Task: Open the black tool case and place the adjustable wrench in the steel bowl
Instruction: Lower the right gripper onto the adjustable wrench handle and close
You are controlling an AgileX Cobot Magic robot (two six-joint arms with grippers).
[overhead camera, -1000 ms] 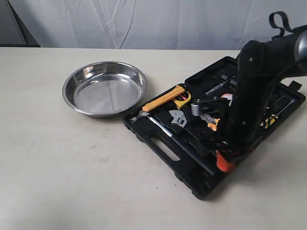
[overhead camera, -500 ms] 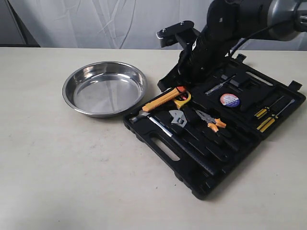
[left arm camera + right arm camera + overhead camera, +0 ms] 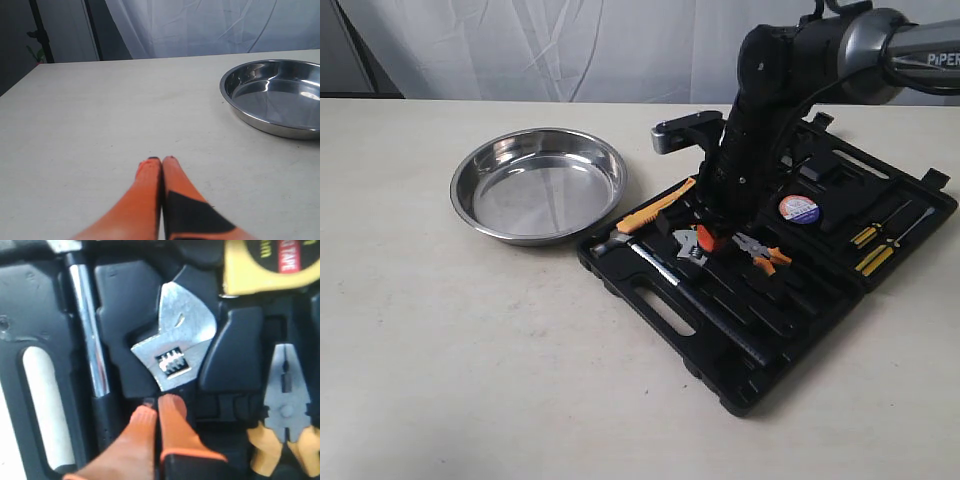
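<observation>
black tool case (image 3: pixel 670 312) lies open, lid flat, toward the right edge of the bench (image 3: pixel 460 360). adjustable wrench (image 3: pixel 172 347) sits in its recess beside the hammer (image 3: pixel 87 325). steel bowl (image 3: pixel 538 190) is empty, just beside the case, nearer the far edge. right gripper (image 3: pixel 157 412) is over the wrench, jaws pressed together, tips at its handle. it is probably lining up and must part to grasp. left gripper (image 3: pixel 161 164) is closed and holds nothing, kept out of the way, away from the bowl.

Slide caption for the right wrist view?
Shut right gripper poised at the adjustable wrench in the open black tool case.
</observation>
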